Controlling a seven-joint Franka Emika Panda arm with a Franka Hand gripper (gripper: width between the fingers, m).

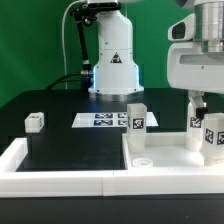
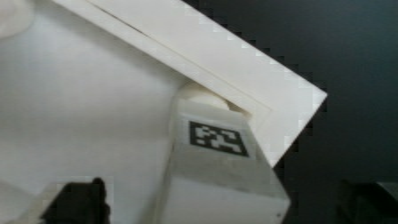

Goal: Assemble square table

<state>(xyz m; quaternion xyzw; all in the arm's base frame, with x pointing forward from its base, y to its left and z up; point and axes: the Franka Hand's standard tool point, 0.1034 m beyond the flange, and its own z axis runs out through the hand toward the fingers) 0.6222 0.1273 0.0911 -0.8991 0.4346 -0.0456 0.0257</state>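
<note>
The white square slab [image 1: 170, 168] lies at the exterior view's front right and fills much of the wrist view [image 2: 89, 110]. One tagged white leg [image 1: 136, 118] stands at its far left corner. Two more legs stand at its right, one [image 1: 197, 130] under my gripper and one [image 1: 214, 136] beside it. A fourth leg [image 1: 36, 122] lies on the black table at the left. My gripper [image 1: 197, 103] hangs just above the right leg. In the wrist view this leg [image 2: 219, 150] sits between my dark fingers [image 2: 71, 203], with gaps on both sides. The gripper [image 2: 222, 205] is open.
The marker board [image 1: 105, 120] lies flat in front of the robot base [image 1: 113, 65]. A long white border rail [image 1: 60, 178] runs along the front and left of the black table. The slab has a small round bump [image 1: 141, 160] near its left edge.
</note>
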